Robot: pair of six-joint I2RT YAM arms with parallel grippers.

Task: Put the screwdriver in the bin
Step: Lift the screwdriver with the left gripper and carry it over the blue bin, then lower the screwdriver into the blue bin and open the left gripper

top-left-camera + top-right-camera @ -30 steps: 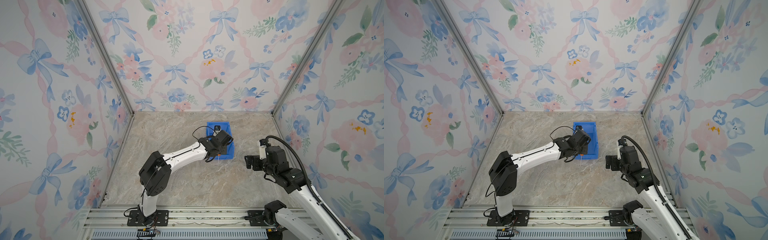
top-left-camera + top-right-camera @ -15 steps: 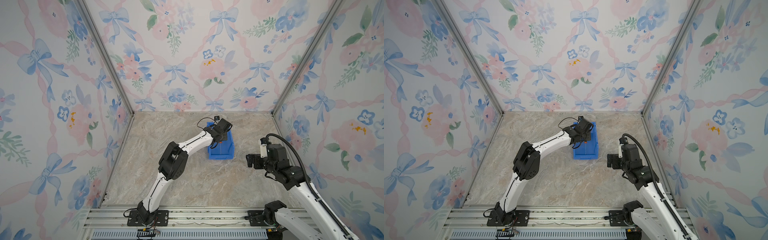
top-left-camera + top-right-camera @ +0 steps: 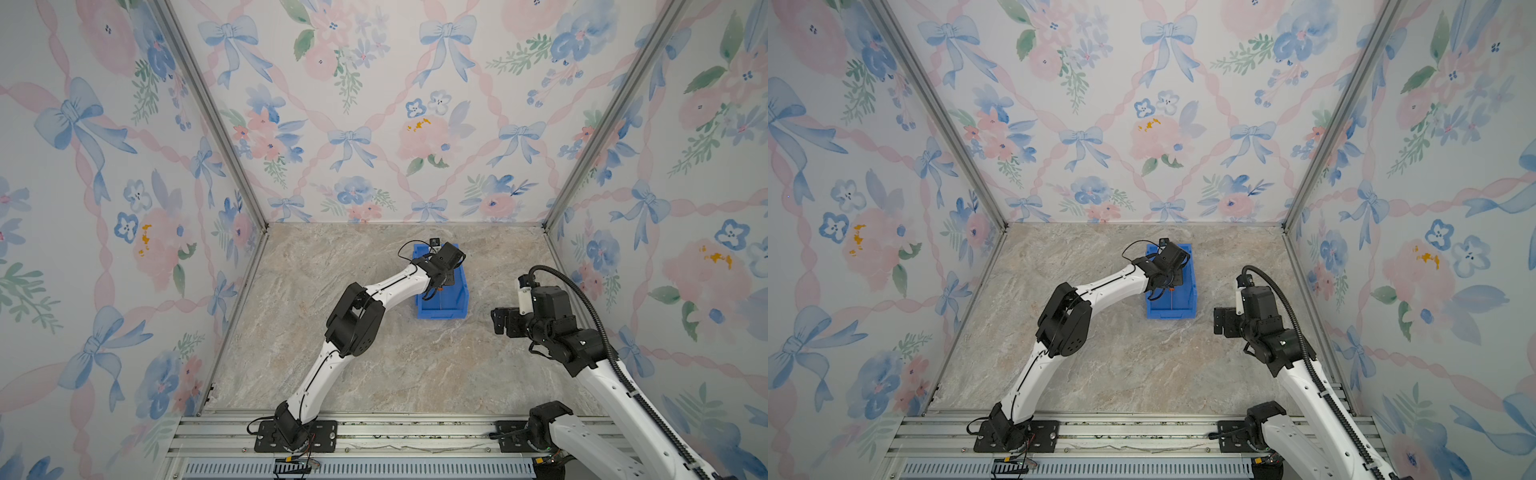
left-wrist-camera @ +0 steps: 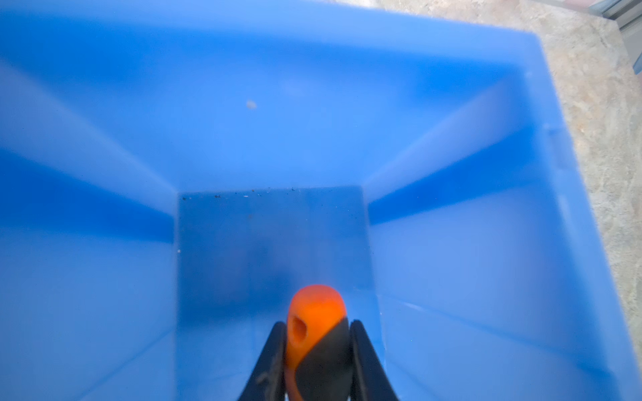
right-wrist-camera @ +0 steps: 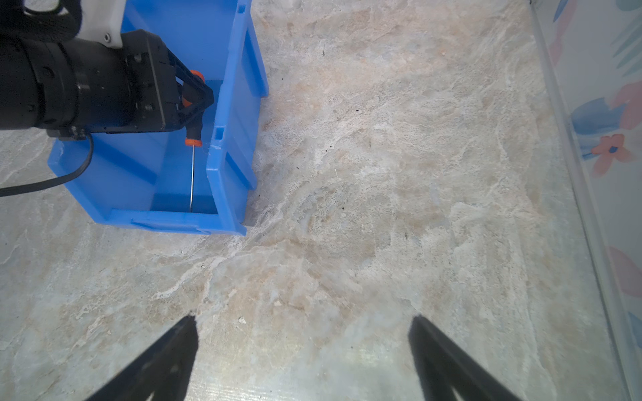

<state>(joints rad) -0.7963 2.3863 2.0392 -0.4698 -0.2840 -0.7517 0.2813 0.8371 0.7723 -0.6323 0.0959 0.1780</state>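
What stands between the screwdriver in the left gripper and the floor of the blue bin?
Nothing visible. The left gripper is shut on the screwdriver over the bin, and the part of the floor in view is bare.

White shells, black joint housings on left arm (image 3: 316,382) and right arm (image 3: 615,399); black base plates (image 3: 328,434) on the aluminium rail (image 3: 415,432); ribbed black hose (image 3: 590,309) along right arm; right gripper (image 5: 304,317) black, tapered.

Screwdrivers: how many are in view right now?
1. The screwdriver is clamped in the left gripper, shaft pointing down into the bin. The gripper hides part of the bin floor, so another could be hidden.
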